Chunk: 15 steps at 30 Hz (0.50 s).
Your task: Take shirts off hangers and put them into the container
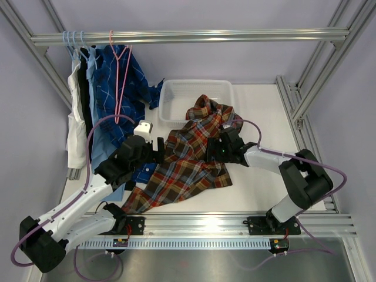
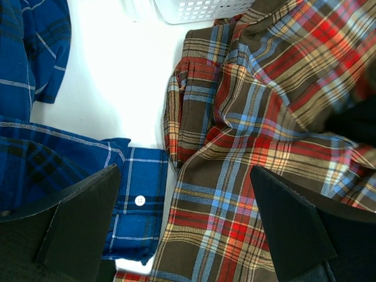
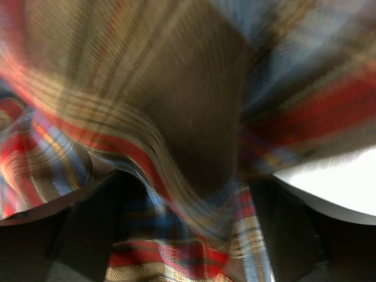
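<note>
**A:** Right, the red, brown and blue plaid cloth shirt (image 1: pixel 188 167) is lying off its hanger, spread across the middle of the white table (image 1: pixel 264 117). Its top end is draped over the near rim of the shallow white perforated plastic basket (image 1: pixel 176 94) at the far edge.

**B:** And the left gripper (image 1: pixel 157 150)?

**A:** Spread wide, black fingers (image 2: pixel 82 223) apart, holding nothing. It hovers over the plaid shirt's left edge, just beside a dark blue cuff (image 2: pixel 139 201) with a white button.

**B:** The right gripper (image 1: pixel 212 148)?

**A:** Spread as well, at the plaid's right side. A fold of plaid sits between its fingers (image 3: pixel 76 235), though that view is blurred.

**B:** Far-left corner?

**A:** The dark blue checked shirt (image 1: pixel 132 76) hangs from the silver metal rail (image 1: pixel 205 36) with a thin pink wire hanger (image 1: pixel 120 76) in front of it. Beside it are pale blue wire hangers (image 1: pixel 73 40).
</note>
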Each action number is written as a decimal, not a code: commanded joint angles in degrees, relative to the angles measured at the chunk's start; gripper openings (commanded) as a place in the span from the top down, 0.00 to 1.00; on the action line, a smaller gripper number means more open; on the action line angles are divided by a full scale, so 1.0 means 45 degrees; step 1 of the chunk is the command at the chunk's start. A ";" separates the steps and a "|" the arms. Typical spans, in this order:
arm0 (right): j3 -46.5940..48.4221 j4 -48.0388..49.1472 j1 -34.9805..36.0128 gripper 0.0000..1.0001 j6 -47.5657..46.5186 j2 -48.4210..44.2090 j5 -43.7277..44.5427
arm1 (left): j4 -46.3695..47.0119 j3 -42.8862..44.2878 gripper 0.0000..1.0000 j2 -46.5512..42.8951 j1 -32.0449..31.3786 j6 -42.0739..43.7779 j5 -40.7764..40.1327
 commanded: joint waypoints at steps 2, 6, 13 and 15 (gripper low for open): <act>-0.0233 0.2351 0.0095 0.30 0.0414 0.0777 -0.0431 | 0.0568 -0.0063 0.01 0.0048 0.0063 -0.0013 -0.0137; -0.0176 0.2551 0.0115 0.88 -0.0620 0.0235 -0.0880 | 0.0529 -0.0063 0.01 0.0068 0.0063 -0.0013 -0.0118; 0.2555 -0.0123 0.0076 1.00 -0.3740 -0.2502 0.1165 | 0.0529 -0.0043 0.01 0.0068 0.0063 0.0026 -0.0235; 0.3922 -0.0146 0.0095 1.00 -0.4466 -0.2563 0.2085 | 0.0510 -0.0043 0.01 0.0048 0.0063 0.0045 -0.0293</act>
